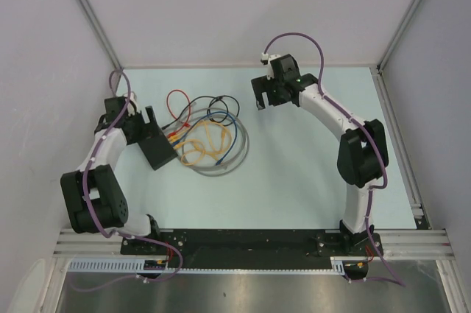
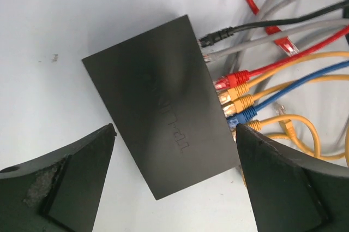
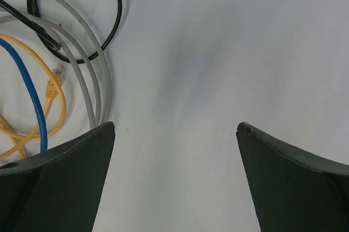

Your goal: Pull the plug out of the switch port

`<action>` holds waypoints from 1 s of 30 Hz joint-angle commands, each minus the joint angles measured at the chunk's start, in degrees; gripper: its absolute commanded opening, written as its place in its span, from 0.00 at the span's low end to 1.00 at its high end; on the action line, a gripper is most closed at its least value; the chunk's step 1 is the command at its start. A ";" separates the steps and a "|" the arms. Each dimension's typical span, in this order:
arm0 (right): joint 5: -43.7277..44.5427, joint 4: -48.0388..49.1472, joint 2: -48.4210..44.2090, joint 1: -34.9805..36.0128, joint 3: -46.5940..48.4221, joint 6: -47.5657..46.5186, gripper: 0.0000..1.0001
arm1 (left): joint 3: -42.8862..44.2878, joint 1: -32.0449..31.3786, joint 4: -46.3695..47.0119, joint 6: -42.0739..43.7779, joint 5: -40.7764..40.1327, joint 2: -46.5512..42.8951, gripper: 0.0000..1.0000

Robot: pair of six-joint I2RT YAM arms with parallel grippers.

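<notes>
left wrist view: left gripper (image 2: 174, 128) jaws gape wide over the switch (image 2: 158, 106), plugs (image 2: 235, 87) seated; right gripper (image 3: 175, 125) jaws gape wide, empty.

We look down from above and behind the arm bases (image 1: 151, 230) in the top view, taking in the whole table (image 1: 294, 173) with the switch (image 1: 158, 152) small, left of centre. Our left wrist camera hangs close over the switch, facing down. Our right wrist camera looks down near bare table well right of the switch; all three views share the cable loops (image 1: 197, 152) beside the switch
</notes>
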 commanded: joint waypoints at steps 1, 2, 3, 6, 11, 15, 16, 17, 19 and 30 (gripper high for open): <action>-2.80 0.30 1.63 -0.24 4.18 -1.70 1.00 | 0.08 2.77 1.17 -3.27 -1.24 -1.91 0.98; -3.76 -0.48 2.24 -0.24 4.62 -2.58 1.00 | 0.34 3.39 1.25 -3.62 -0.72 -1.55 0.96; -4.20 -0.75 2.25 -0.24 5.14 -2.94 1.00 | 0.43 4.18 1.42 -3.71 -0.63 -1.20 0.96; -5.61 -1.63 1.72 -0.76 5.24 -5.22 1.00 | 0.52 4.98 2.65 -3.63 -0.89 0.73 0.95; -6.58 -1.81 3.04 -2.61 5.67 -4.61 1.00 | 2.54 4.98 3.18 -3.01 0.43 4.86 0.90; -5.08 -1.37 3.74 -2.70 6.03 -4.87 1.00 | 4.03 4.80 2.49 -3.62 -3.16 8.11 0.86; -5.17 -1.46 3.66 -2.70 5.94 -5.05 1.00 | 4.56 4.71 2.22 -3.19 -2.91 9.07 0.85; -5.26 -1.46 3.66 -2.53 5.85 -5.22 1.00 | 5.00 4.80 1.96 -3.10 -2.74 10.48 0.85; -5.26 -1.46 3.74 -2.52 5.68 -5.66 1.00 | 5.70 4.89 2.30 -3.53 -2.39 11.63 0.84; -2.54 -0.67 3.83 -0.68 4.36 -8.12 1.00 | 10.36 1.73 3.27 0.50 3.50 18.75 0.74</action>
